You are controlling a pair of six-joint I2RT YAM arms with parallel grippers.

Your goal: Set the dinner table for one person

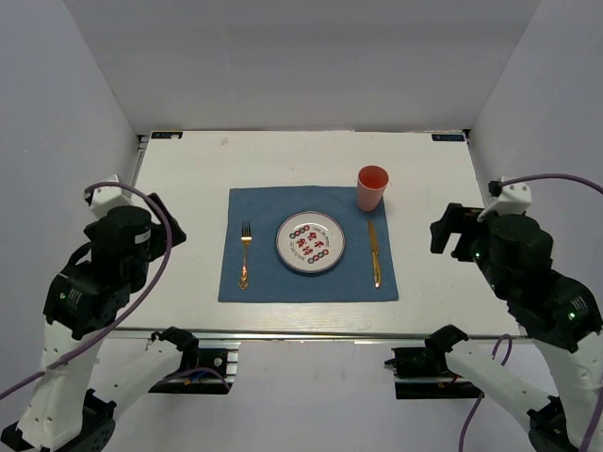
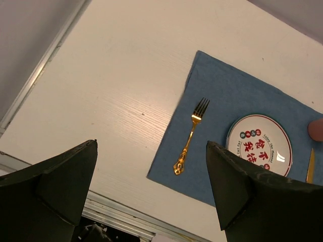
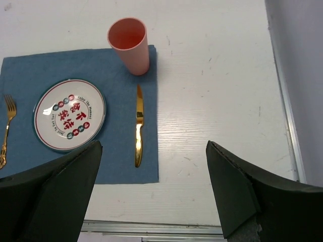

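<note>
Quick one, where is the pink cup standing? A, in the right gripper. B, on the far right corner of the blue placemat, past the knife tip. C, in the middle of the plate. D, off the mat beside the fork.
B: the pink cup stands upright on the far right corner of the blue placemat, just beyond the tip of the gold knife.

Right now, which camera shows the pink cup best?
The right wrist view: the pink cup stands whole, close, its inside visible. The top view shows it whole but small; the left wrist view catches only a sliver.
</note>
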